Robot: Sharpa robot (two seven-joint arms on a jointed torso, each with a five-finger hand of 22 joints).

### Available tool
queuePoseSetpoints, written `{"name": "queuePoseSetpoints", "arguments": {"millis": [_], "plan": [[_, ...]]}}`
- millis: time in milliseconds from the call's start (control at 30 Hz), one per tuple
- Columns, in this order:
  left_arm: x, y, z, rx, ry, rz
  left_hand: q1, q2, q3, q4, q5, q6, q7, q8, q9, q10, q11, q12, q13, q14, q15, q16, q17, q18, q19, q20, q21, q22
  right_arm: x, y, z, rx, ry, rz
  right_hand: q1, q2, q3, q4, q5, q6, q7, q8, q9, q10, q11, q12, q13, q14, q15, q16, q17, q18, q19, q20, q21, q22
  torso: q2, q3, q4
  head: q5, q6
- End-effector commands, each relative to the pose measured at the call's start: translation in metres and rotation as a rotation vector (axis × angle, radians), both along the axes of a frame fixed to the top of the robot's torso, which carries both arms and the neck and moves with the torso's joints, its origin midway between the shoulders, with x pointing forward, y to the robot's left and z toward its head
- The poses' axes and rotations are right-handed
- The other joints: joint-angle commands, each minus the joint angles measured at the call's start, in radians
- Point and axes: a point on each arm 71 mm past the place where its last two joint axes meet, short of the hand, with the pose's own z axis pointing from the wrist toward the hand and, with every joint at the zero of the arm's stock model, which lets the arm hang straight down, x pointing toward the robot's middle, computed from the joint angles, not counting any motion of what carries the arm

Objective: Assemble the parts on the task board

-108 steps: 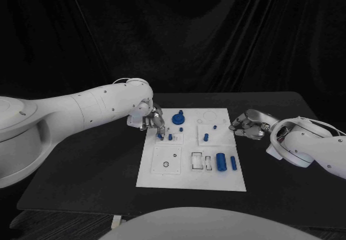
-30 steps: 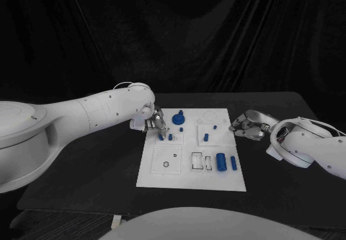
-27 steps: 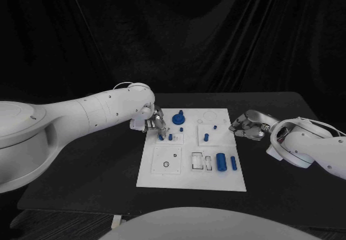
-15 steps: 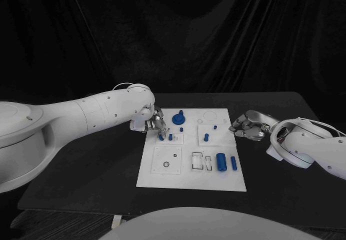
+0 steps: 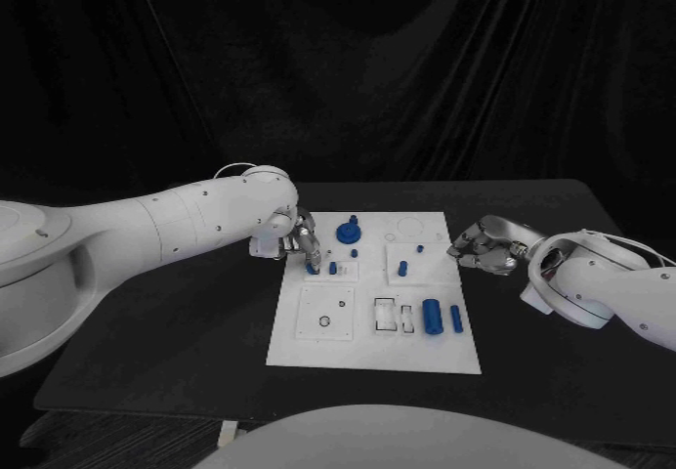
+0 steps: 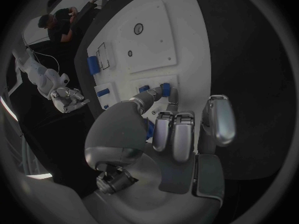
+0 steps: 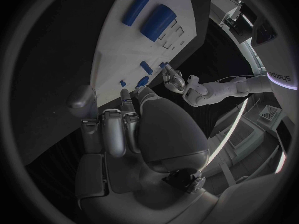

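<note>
left hand is at the board's far left corner, fingertips pinching a small blue peg and standing it on the board just beyond the palm. looks like it's seating the peg in its hole. to do it well: keep the peg upright, push straight down, and let go only when it stops sinking. any tilt will jam it. second short peg stands just beside the fingers, so don't sweep sideways on the way out.

peg is short, round, plain blue; can't tell how deep it sits.

right hand sits off the board's right edge, fingers curled in, holding nothing. big blue cylinder and thin pin lie on the board nearer the robot than that hand.
</note>
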Motion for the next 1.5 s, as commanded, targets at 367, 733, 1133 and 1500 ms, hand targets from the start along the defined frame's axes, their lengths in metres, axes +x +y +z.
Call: {"name": "queuePoseSetpoints", "arguments": {"millis": [367,733,1133,1500], "plan": [[0.0016,0.0029,0.0072,0.022,-0.04,-0.014,0.005,0.004,0.014,-0.023,0.004,-0.01,-0.018,0.006,0.0,0.054,-0.005,0.004,0.222,0.104,0.001,0.003,0.263,0.008,0.001,-0.003,0.003,0.173,-0.0005,-0.0012,-0.0022,-0.013,0.011,-0.009,0.007,-0.001,0.005,-0.001,0.004,0.005,-0.001,-0.001,0.0,0.066,-0.003,-0.005,0.216,0.068,0.0,-0.006,0.147,0.017,-0.005,-0.001,-0.004,0.105,-0.001,0.0003,0.0005,0.0,0.0],[-0.001,0.0014,0.0078,0.019,-0.044,-0.018,0.002,0.002,0.011,-0.019,0.009,-0.005,-0.02,0.006,-0.001,0.054,-0.007,0.004,0.221,0.104,-0.001,0.003,0.263,0.008,0.002,-0.004,0.004,0.173,-0.0007,-0.0007,-0.0027,-0.014,0.012,-0.01,0.007,-0.001,0.005,-0.001,0.004,0.005,-0.001,-0.001,0.0,0.066,-0.003,-0.005,0.216,0.068,0.0,-0.006,0.147,0.017,-0.005,-0.001,-0.004,0.105,0.001,-0.0001,-0.0003,0.001,0.0],[-0.0065,-0.0022,0.0096,0.014,-0.083,0.005,-0.02,-0.004,0.008,-0.002,0.032,0.019,-0.032,0.022,0.001,0.063,-0.018,0.013,0.227,0.104,-0.01,0.003,0.263,0.005,0.014,-0.012,0.017,0.176,-0.0008,-0.0008,-0.0028,-0.015,0.013,-0.012,0.005,-0.003,0.01,-0.002,0.003,0.004,-0.001,-0.001,0.0,0.064,-0.003,-0.006,0.215,0.068,0.0,-0.007,0.146,0.017,-0.006,-0.001,-0.009,0.104,0.001,-0.0002,0.0001,-0.001,0.0],[-0.0065,-0.0035,0.0114,0.001,-0.128,0.035,-0.035,-0.005,0.013,0.009,0.049,0.027,-0.037,0.033,0.008,0.074,-0.024,0.025,0.235,0.104,-0.017,0.003,0.263,0.001,0.028,-0.019,0.034,0.181,-0.0007,-0.001,-0.003,-0.015,0.013,-0.013,0.005,-0.003,0.01,-0.002,0.003,0.004,-0.001,-0.001,0.0,0.064,-0.003,-0.006,0.215,0.068,0.0,-0.007,0.146,0.017,-0.006,-0.001,-0.009,0.104,0.0,0.0006,0.0002,-0.002,0.0]]}}
